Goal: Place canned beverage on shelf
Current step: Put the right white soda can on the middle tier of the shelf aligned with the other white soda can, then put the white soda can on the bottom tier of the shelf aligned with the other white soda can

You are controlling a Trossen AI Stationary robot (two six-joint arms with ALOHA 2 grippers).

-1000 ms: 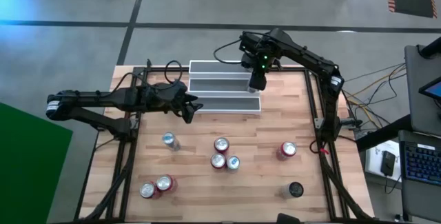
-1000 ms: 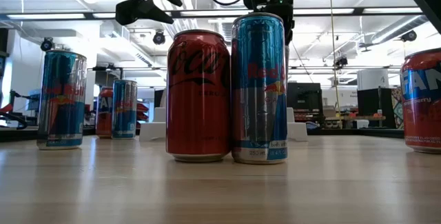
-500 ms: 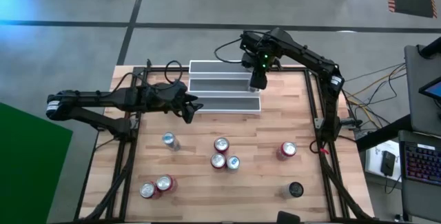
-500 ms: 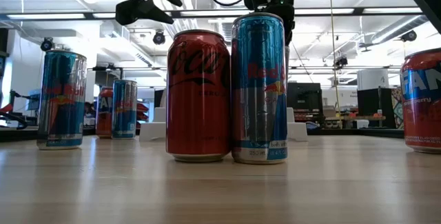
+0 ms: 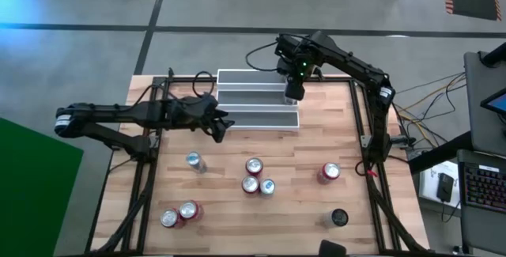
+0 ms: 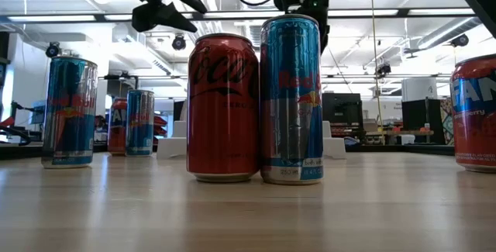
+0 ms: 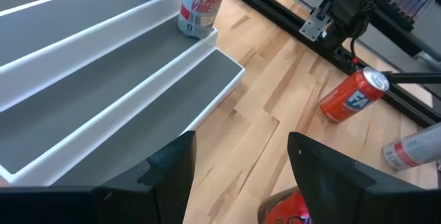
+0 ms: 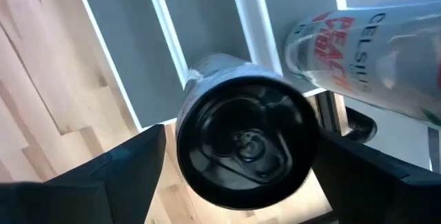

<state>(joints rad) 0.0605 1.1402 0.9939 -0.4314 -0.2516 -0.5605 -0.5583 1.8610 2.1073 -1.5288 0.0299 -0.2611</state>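
Observation:
The shelf (image 5: pixel 253 119) is a white-edged rack of three grey steps at the table's far side. My right gripper (image 5: pixel 292 91) hangs over its right end, pointing down, open. A black-topped can (image 8: pixel 247 141) stands upright on a grey step between its fingers, with a narrow gap on each side. A white Celsius can (image 8: pixel 365 52) stands right beside it at the shelf's right end (image 7: pixel 196 7). My left gripper (image 5: pixel 221 124) hovers open in front of the shelf's left half with nothing between its fingers (image 7: pixel 238 182).
Several loose cans stand on the wooden table in front of the shelf: a cluster of three in the middle (image 5: pixel 257 178), one to the left (image 5: pixel 195 162), two at the near left (image 5: pixel 179 214), a red one (image 5: pixel 328 173) and a dark-topped one (image 5: pixel 338 218) at the right.

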